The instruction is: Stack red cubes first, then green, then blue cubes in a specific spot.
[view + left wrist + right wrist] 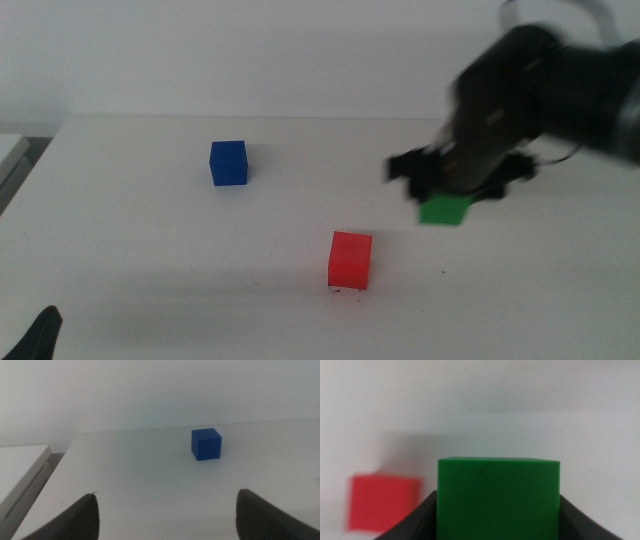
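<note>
A: Status?
B: Red cube point(350, 260) sits on the table point(150, 250). Your right tool point(445, 200) pinches the green cube point(443, 210), airborne beside red. Blue cube point(228, 162) untouched (left tool point(165, 515) spread, waiting).

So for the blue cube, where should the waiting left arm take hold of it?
Across two opposite side faces of the blue cube, coming straight down from above. It sits flat and alone on the table, every side free. The left end effector is open and faces it.
</note>
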